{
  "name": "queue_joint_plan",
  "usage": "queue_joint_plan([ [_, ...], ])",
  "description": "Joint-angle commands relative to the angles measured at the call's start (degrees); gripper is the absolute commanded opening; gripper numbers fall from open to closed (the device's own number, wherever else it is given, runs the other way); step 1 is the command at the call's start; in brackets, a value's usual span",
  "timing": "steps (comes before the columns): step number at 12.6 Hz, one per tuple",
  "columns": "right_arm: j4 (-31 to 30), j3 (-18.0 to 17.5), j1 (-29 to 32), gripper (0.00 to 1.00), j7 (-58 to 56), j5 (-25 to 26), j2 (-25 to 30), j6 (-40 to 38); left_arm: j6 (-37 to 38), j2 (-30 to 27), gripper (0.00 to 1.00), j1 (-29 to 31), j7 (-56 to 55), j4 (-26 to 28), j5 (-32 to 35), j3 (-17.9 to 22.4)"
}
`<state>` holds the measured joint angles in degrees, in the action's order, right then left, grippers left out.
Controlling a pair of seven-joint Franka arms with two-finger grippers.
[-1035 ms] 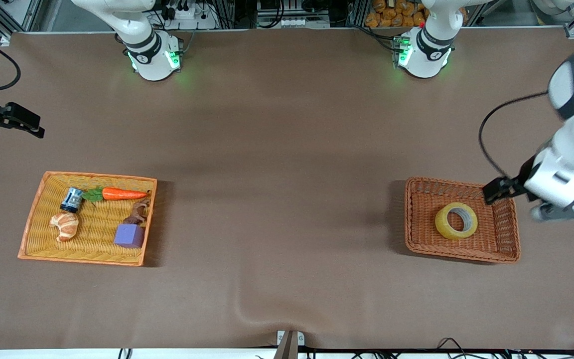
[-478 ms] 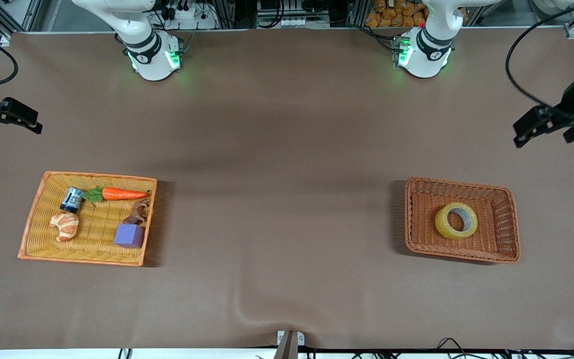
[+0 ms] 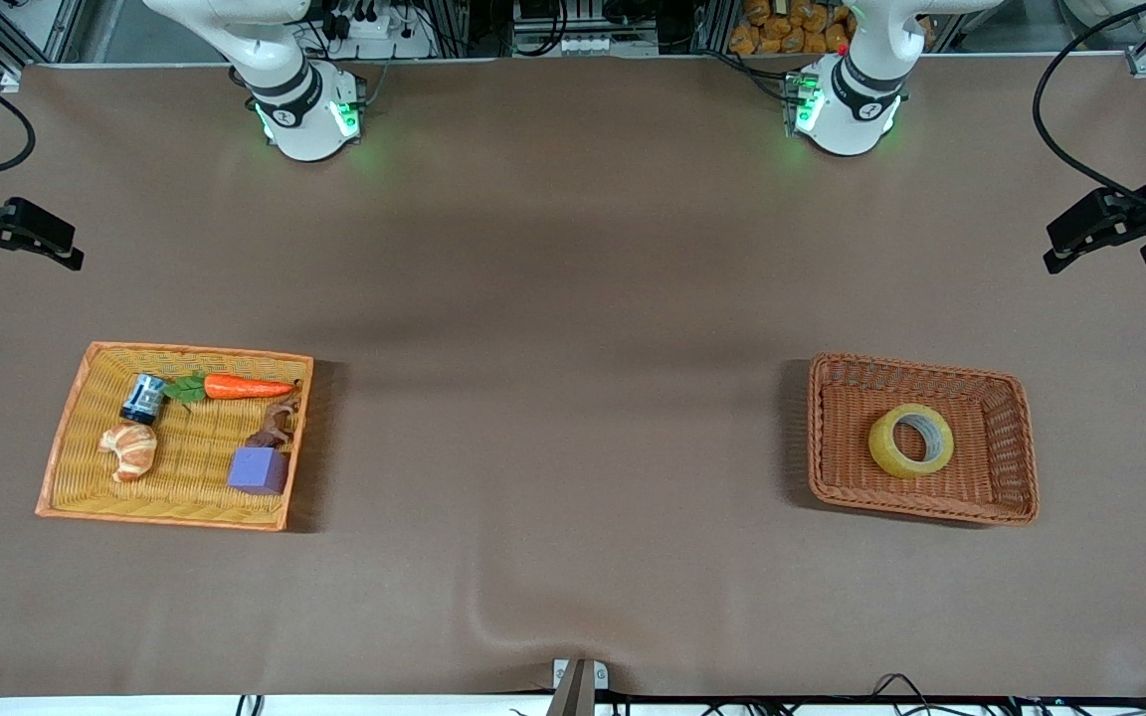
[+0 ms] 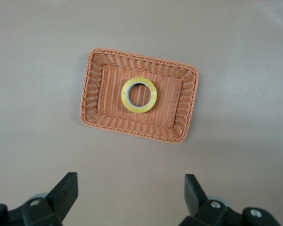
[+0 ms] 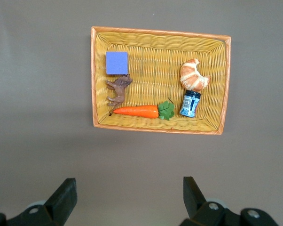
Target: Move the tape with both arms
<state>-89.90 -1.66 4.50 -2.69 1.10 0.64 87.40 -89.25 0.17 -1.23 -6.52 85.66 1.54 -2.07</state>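
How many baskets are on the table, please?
2. The brown basket holding the tape sits toward the left arm's end of the table; the yellow basket with several small items sits toward the right arm's end. None appears hidden.

White jointed arms, black bands, green base lights, black end effectors.

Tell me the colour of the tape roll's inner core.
Grey, inside the yellowish tape; clearest in the left wrist view.

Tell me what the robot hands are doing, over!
Left gripper jaws open, high over bare table. Right gripper jaws open, waiting. Tape flat in brown basket, untouched. Nothing in the way.
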Motion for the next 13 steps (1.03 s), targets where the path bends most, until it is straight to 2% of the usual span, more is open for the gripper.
queue_joint_plan([
  [1, -0.9, -0.8, 1.0, 1.0, 0.1, 0.2, 0.8, 0.6, 1.8, -0.6, 1.0, -0.6, 0.9, 0.4, -0.4, -0.1],
  [13, -0.6, -0.9, 0.8, 1.0, 0.1, -0.3, 0.4, 0.8, 3.0, -0.7, 1.0, -0.6, 0.9, -0.5, -0.5, -0.2],
])
